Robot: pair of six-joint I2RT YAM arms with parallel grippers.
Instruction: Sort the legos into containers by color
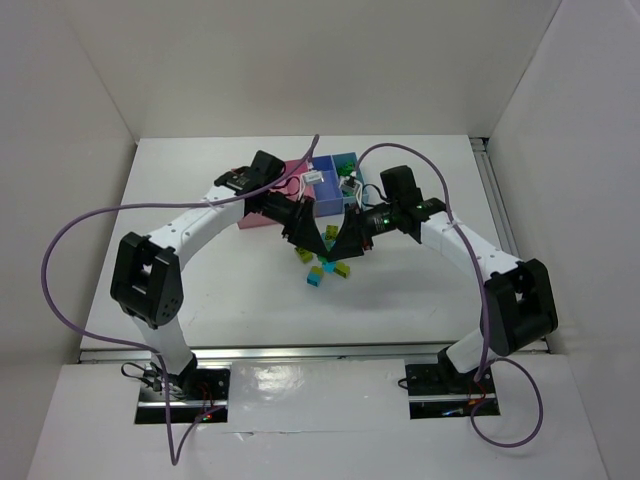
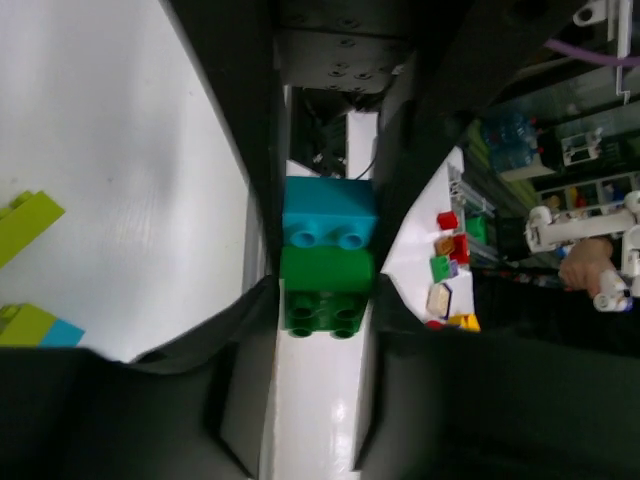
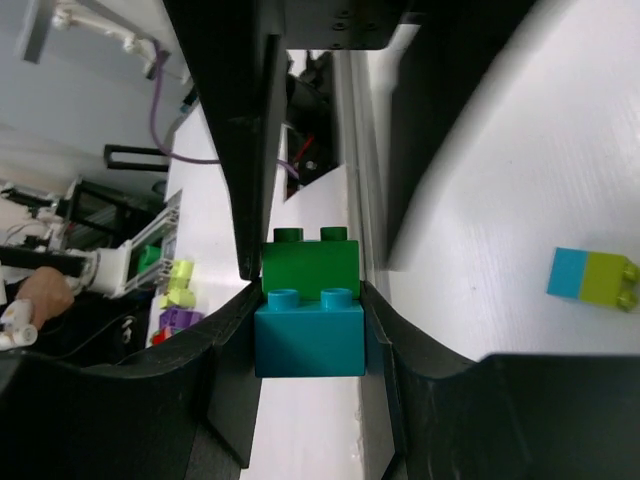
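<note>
Bolted to dark plates on a glossy strip at the near edge, the left arm base (image 1: 180,385) and right arm base (image 1: 445,380) trail looping purple cables (image 1: 60,250). Beyond a metal lip lies the matte white table (image 1: 230,300), bare apart from a small scatter just short of its middle: several lime and cyan bricks, close together, some joined in pairs. Just above them the arms bend inward and meet tip to tip. The left gripper (image 2: 322,295) is closing on a dark green brick (image 2: 325,290), and the right gripper (image 3: 308,335) is clamped on a cyan brick (image 3: 308,340). These two bricks are stuck together, held clear of the table between the facing fingers. The right wrist view also shows a joined cyan-and-lime pair (image 3: 593,277) lying on the white surface nearby. Farther back, behind the wrists, stands the row of bins: a pink bin (image 1: 293,170) partly hidden by the left arm, a blue-violet bin (image 1: 328,200) and a light blue bin (image 1: 345,160) with something green in it. A metal rail (image 1: 495,195) runs along the table's right side. Plain white panels (image 1: 330,60) wall in the back and both sides. Through the wrist cameras a cluttered room shows past the enclosure, blurred.
</note>
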